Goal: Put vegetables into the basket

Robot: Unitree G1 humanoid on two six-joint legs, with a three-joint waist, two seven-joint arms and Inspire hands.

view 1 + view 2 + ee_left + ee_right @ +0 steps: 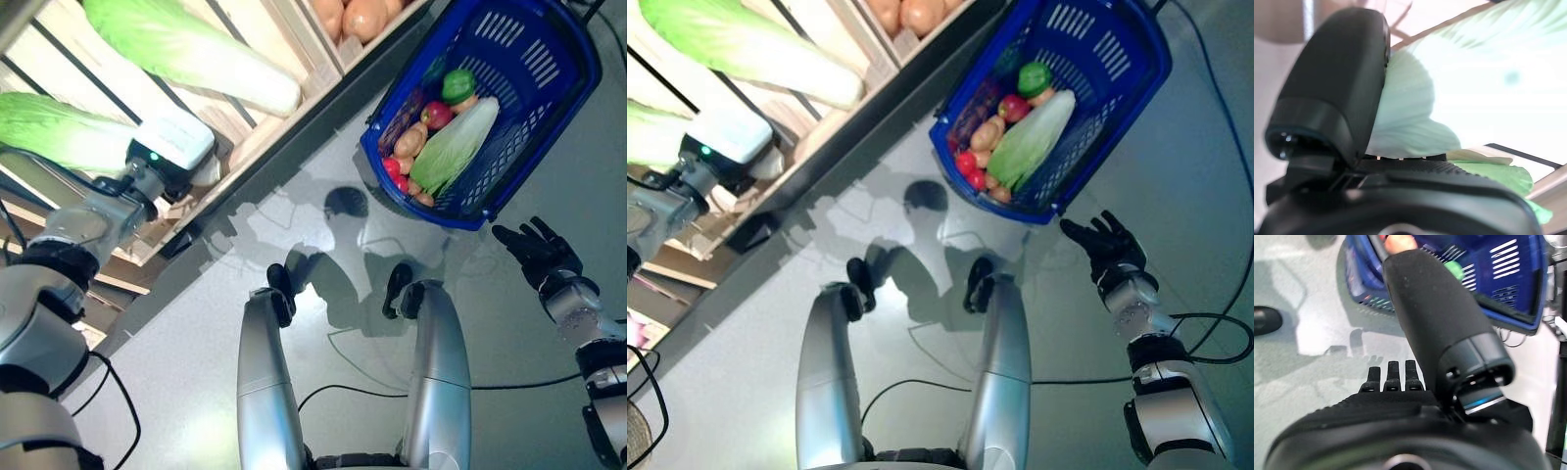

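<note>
Long pale-green napa cabbage (44, 132) on wooden shelf (260, 39): bulky, leafy-soft, likely light; grip firm white stem end. Left hand (1332, 98) against it, closure unclear; right hand (537, 253) open, empty beside blue plastic basket (563, 93)

We find no legible text, label, number or sign: none on the blue basket (549, 59), the wooden crates (284, 39), or the floor (196, 323).

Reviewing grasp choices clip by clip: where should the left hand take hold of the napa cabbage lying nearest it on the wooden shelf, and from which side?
Probably the pale stalk end of the napa cabbage, from the shelf's open front where the left hand already sits. It lies lengthwise on the wooden shelf; the stalk looks firmer than the leafy tip. The right hand is open by the basket.
</note>
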